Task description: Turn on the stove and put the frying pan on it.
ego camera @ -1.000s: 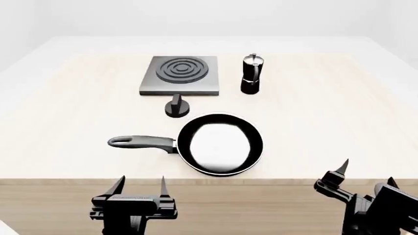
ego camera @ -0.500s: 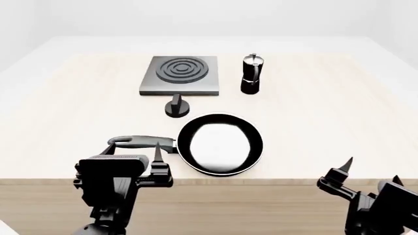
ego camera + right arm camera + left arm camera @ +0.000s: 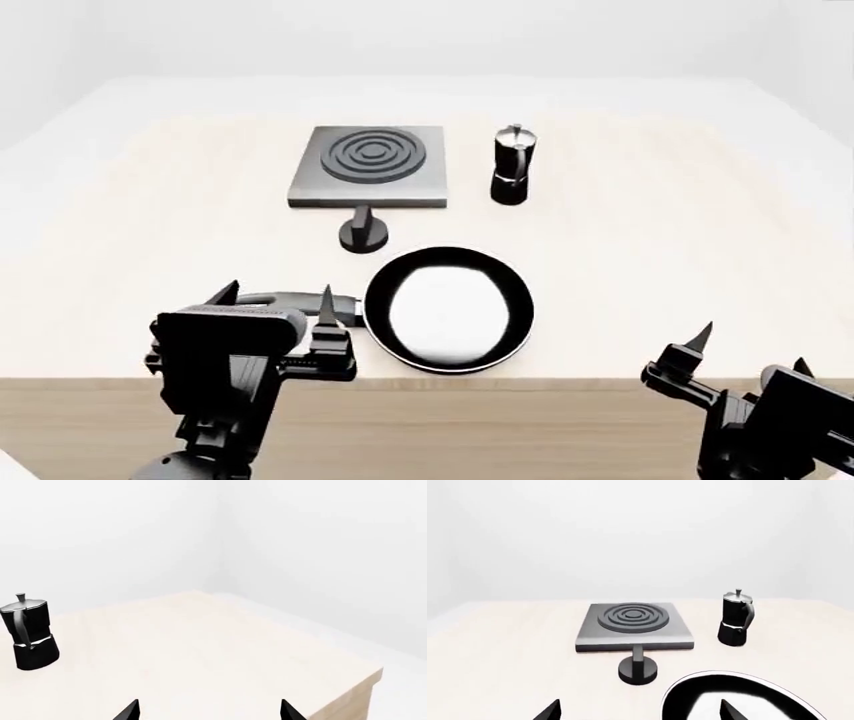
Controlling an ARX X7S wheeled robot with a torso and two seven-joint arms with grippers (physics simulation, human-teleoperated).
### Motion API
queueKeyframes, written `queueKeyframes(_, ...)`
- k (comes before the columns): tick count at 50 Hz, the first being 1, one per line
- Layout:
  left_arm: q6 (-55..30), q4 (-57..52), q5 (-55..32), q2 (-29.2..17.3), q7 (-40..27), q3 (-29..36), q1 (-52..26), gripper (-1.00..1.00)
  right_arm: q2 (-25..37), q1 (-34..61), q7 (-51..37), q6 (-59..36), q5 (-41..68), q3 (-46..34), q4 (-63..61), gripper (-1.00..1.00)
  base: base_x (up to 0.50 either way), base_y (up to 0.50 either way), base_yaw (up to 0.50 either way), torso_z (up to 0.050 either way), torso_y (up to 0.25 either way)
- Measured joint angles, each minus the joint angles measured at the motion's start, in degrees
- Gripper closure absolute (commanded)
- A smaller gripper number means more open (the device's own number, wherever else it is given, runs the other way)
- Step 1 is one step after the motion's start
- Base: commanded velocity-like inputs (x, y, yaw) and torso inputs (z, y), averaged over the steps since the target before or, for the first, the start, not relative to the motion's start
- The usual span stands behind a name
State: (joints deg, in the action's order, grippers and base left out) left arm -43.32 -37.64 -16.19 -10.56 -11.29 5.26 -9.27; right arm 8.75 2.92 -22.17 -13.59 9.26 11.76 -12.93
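One stove (image 3: 368,165), knob (image 3: 363,233), pan (image 3: 449,309), moka pot (image 3: 511,165); pale wood table (image 3: 667,230), white room. Both grippers (image 3: 274,300) (image 3: 747,350) released.

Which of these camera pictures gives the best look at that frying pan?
The head view: it shows the whole frying pan, round with a pale inside, its handle partly behind the left gripper. The left wrist view catches only part of its far rim at the picture's edge. The right wrist view shows none of it.

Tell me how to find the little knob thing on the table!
Look first for the square grey hotplate with rings on top. Just in front of it, between it and the frying pan, sits the knob. It is the smallest black thing there, round with an upright fin.
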Motion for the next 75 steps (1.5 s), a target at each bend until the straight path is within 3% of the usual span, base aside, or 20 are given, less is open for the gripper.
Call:
queueKeyframes(12, 0.24, -0.39, -0.44, -0.36, -0.38, 0.04, 0.02, -1.00, 0.50, 0.02, -0.57, -0.53, 0.41, -0.33, -0.54, -1.00, 0.02, 0.00, 0.00, 0.021, 0.004)
queueKeyframes(75, 3.00, 0.60, -1.25, -2.18, -2.13, 1.62, 0.82, -1.00, 2.26, -0.13, -1.94, -0.07, 2.26, -2.49, 0.33, -1.00, 0.50, 0.00, 0.00, 0.000, 0.000)
